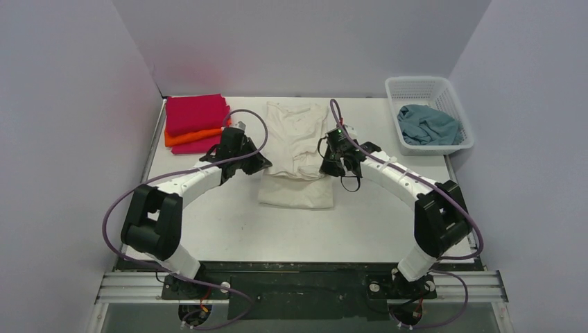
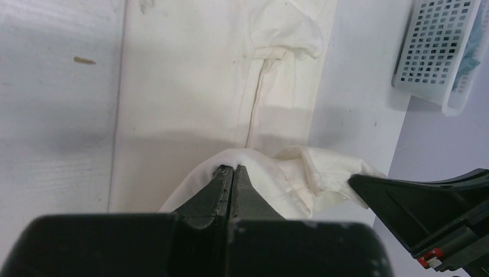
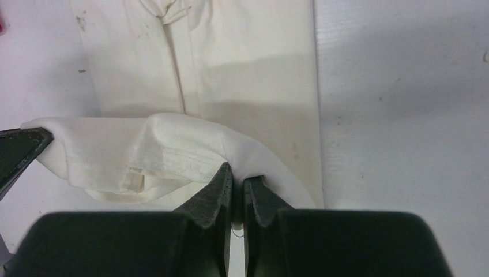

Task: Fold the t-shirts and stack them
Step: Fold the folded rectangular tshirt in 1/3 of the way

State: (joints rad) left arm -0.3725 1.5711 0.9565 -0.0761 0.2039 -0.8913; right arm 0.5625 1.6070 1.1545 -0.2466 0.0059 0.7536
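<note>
The left gripper (image 2: 232,169) and right gripper (image 3: 237,173) each pinch tight on the cream t-shirt's (image 1: 295,132) raised edge; carry it forward level, paced together; lay it square ahead.

Cream t-shirt (image 1: 297,132), flat, one fold raised

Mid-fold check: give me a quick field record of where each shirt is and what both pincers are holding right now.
left pincer: shut on a raised edge of the cream t-shirt
right pincer: shut on the same raised edge, other side
cream t-shirt: mid-table, folded to a long strip
folded stack: magenta t-shirt over orange t-shirt, far left
grey-blue t-shirt: crumpled in basket, far right
</note>
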